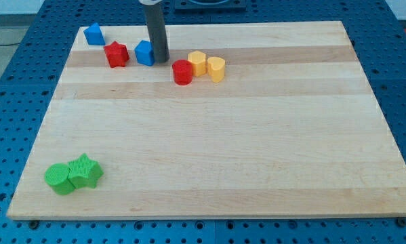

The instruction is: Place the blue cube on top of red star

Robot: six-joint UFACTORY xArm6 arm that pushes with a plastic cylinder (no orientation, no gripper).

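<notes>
The blue cube [144,52] sits near the view's top left on the wooden board [209,135]. The red star [116,54] lies just to its left, a small gap between them. My tip [161,59] stands right against the blue cube's right side. The dark rod rises from there out of the view's top.
A second blue block [93,34] lies at the top left corner. A red cylinder [182,72], a yellow block [198,63] and a yellow heart-like block [216,69] cluster right of my tip. A green block [59,178] and green star [85,171] lie at the bottom left.
</notes>
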